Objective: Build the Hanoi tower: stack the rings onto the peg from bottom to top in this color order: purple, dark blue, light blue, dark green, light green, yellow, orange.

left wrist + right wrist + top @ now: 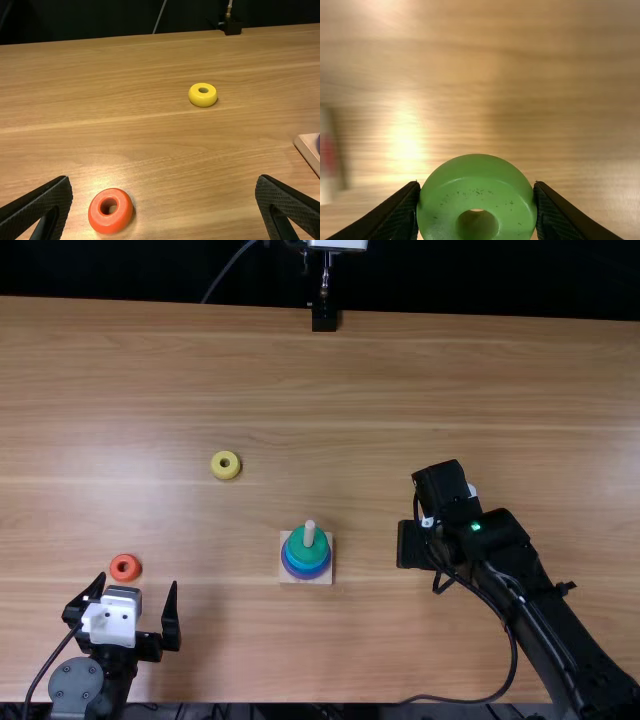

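In the top view, my left gripper (140,602) is open near the orange ring (125,567) at the lower left. The left wrist view shows this gripper (164,192) with its fingers wide apart, the orange ring (110,210) and the yellow ring (203,95). The yellow ring (226,465) lies left of the peg (309,532). On the peg, purple and blue rings sit below a dark green ring (297,544). My right gripper (412,544) is right of the base; in the right wrist view the gripper (477,200) is shut on the light green ring (477,185).
The peg's wooden base (287,574) stands near the middle of the wooden table (330,400). A black stand (324,318) is at the far edge. The right arm's cable loops over the table's near side.
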